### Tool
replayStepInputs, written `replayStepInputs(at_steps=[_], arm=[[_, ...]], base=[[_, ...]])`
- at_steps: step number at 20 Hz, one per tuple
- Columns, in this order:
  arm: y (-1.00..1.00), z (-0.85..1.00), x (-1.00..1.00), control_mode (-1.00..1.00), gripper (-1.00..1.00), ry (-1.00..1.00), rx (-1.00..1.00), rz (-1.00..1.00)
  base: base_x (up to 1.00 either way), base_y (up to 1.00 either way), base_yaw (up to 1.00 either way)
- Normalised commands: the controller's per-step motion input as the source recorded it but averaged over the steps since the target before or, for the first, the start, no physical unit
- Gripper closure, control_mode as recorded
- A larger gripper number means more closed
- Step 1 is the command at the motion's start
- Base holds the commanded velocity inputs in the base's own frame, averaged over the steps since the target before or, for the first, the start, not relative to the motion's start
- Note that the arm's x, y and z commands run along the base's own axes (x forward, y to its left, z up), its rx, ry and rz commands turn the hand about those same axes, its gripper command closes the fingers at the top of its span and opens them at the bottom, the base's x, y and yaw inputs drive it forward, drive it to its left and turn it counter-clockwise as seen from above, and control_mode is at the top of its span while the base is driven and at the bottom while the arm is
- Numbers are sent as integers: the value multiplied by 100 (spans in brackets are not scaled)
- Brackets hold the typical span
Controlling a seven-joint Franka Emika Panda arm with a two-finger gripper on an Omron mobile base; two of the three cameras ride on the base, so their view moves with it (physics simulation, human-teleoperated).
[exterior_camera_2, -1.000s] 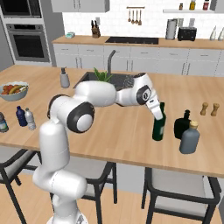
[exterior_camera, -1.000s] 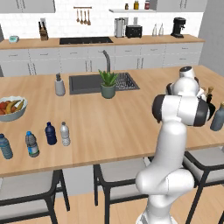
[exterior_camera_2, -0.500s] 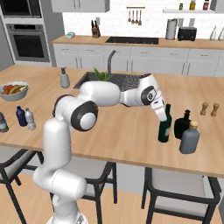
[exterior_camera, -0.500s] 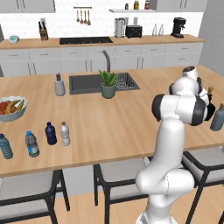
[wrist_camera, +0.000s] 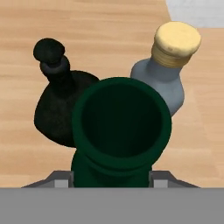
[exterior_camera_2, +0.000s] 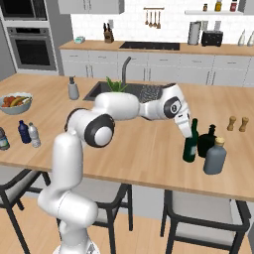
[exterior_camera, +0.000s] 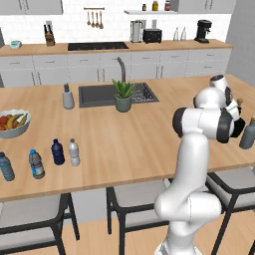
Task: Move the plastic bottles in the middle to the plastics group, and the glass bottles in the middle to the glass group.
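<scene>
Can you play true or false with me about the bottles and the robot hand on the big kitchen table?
1. The green bottle stands beside the black bottle. True.
2. The gripper holds the grey-blue bottle. False: it is at the green bottle's neck.
3. The navy bottle is next to the small clear bottle. True.
4. The fruit bowl sits in the sink. False: it is on the counter.
5. The green bottle lies on its side. False: it is upright.
</scene>
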Motion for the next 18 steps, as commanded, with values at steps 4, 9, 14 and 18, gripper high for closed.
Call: replayStepInputs(at_steps=[4,9,14,18], arm=[[0,-47,18,-100,100,0,0,-3],[0,-50,10,-100,100,0,0,-2],[0,-9,1,-100,100,0,0,-1],[0,0,0,-100,-100,0,0,0]], base=[[0,0,0],[0,0,0],[0,0,0],[0,0,0]])
